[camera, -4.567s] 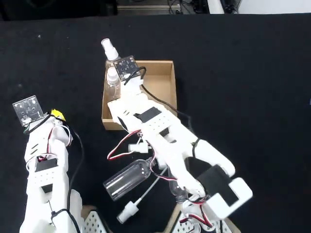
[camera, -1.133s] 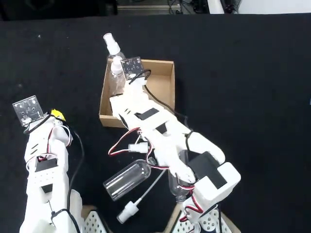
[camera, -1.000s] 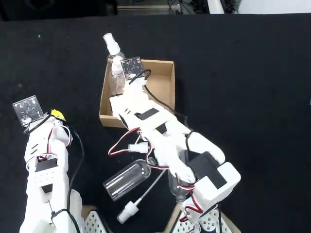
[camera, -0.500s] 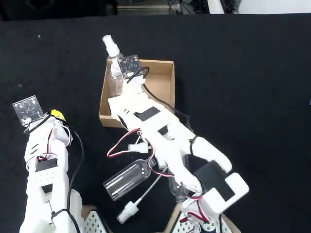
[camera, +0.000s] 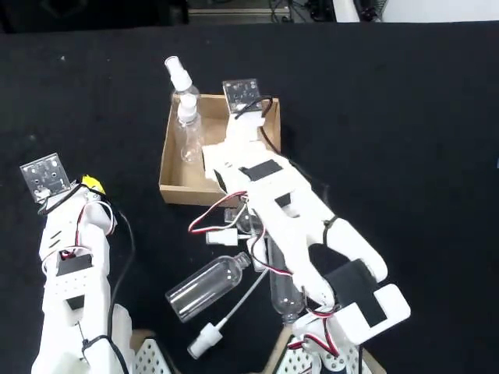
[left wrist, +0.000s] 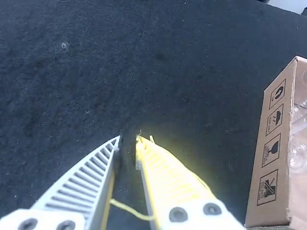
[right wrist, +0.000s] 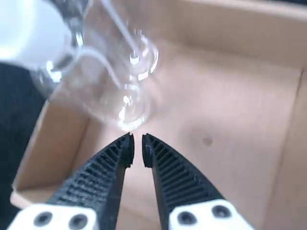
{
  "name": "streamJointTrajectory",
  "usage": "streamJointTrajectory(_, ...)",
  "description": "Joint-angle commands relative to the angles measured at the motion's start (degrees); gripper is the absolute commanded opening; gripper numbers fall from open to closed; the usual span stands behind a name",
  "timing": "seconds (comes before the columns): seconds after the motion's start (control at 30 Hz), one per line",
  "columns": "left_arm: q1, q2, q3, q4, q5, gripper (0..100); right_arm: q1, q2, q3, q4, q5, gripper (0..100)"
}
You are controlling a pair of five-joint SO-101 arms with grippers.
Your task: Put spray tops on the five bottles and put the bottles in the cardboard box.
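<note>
Counter (camera: 405, 156): flat, covered in matte black cloth with a faintly fuzzy nap.

Cardboard box (camera: 269, 140): shallow, rectangular, plain brown, open at the top, with printed symbols on one outer wall. It sits on the counter.

First capped bottle (camera: 187, 136): clear plastic cylinder with a white spray top, in the box's far corner. Second capped bottle (camera: 184, 92): same make, at that corner just behind the first.

Right hand (right wrist: 136, 140): black ribbed fingers nearly closed, a narrow slit between them, holding nothing. It hangs over the box floor, just beside a bottle's base.

Left hand (left wrist: 128, 140): one pale ribbed finger and one yellow, nearly closed and empty, over bare counter apart from the box.

Uncapped bottle (camera: 207, 287): clear, lying on its side on the counter. Loose spray top (camera: 209, 337): white, with a thin tube, near it.
</note>
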Motion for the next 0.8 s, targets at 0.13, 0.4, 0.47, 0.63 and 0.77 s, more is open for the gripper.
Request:
streamJointTrajectory(0.13,0.0,-1.1,-0.1,-1.1,0.1,4,1.6,-3.6,3.6,-14.2,-0.2,1.1)
streamJointTrajectory(0.4,0.0,-1.1,-0.1,-1.1,0.1,4,2.6,-3.5,4.4,-16.5,-0.1,1.1)
streamJointTrajectory(0.47,0.0,-1.1,-0.1,-1.1,0.1,4,4.0,-3.5,4.3,-16.6,-0.1,1.1)
streamJointTrajectory(0.63,0.0,-1.1,-0.1,-1.1,0.1,4,5.0,-3.5,4.3,-16.6,-0.1,1.1)
streamJointTrajectory(0.77,0.0,-1.1,-0.1,-1.1,0.1,4,4.2,-3.3,4.4,-17.4,-0.1,1.1)
